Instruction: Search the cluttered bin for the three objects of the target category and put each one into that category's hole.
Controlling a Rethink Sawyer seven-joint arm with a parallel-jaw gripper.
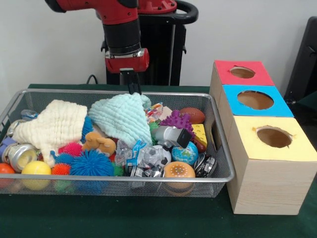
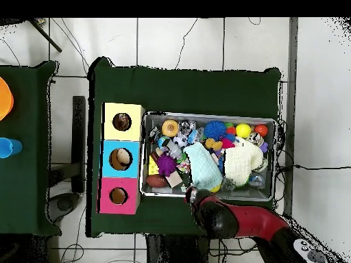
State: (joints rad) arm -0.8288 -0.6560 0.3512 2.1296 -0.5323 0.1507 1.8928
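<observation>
The wire mesh bin (image 1: 114, 92) lies on the green table, full of toys and cloths; it also shows in the overhead view (image 2: 206, 115). One confetti patchwork piece (image 1: 155, 111) peeks out beside the mint cloth (image 1: 124, 116), near the bin's far wall. I cannot make out other confetti pieces. The gripper (image 1: 132, 89) hangs at the bin's far rim, shut on the mint cloth's far edge. The hole (image 1: 274, 137) in the yellow-topped box is empty, and it also shows in the overhead view (image 2: 122, 122).
A cream cloth (image 1: 54, 124) covers the bin's left part. Spiky balls (image 1: 91, 163), a purple spiky ball (image 1: 177, 120), a brown football (image 1: 192, 115), a globe ball (image 1: 185, 153) and a burger toy (image 1: 179, 171) crowd the bin. Blue-topped (image 1: 255, 100) and red-topped (image 1: 242, 72) boxes stand behind the yellow one.
</observation>
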